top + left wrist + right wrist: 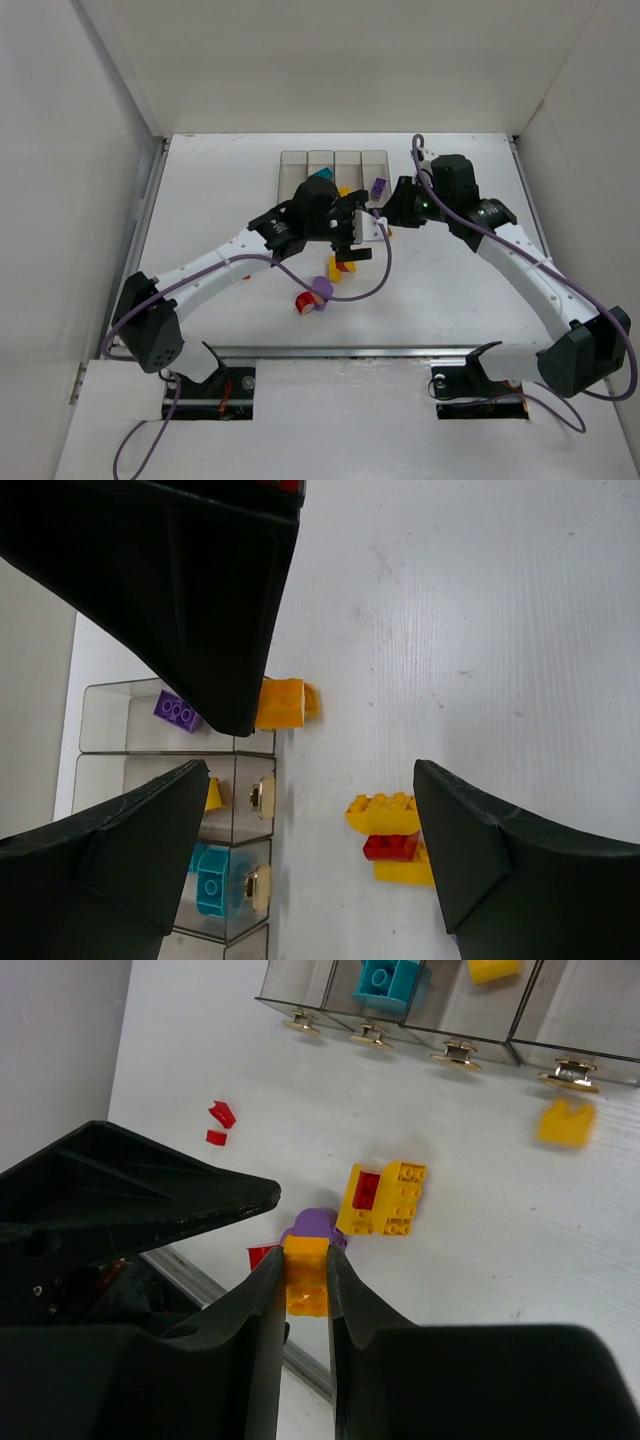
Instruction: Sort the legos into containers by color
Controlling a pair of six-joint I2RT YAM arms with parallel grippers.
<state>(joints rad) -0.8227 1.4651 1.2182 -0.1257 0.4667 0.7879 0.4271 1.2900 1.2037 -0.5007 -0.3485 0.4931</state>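
White table lies before me: my left gripper (310,780) stands spread near the clear bins (105,715), my right gripper (305,1255) pinches a yellow lego brick (306,1295).

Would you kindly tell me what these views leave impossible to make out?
Right wrist view: whether the purple piece joins the held yellow brick in the right gripper or lies beyond it; the brick covers it.
Right wrist view: containers cut off by the top edge; loose yellow brick blurred.
Left wrist view: a finger of the left gripper hides most of a binned yellow brick.
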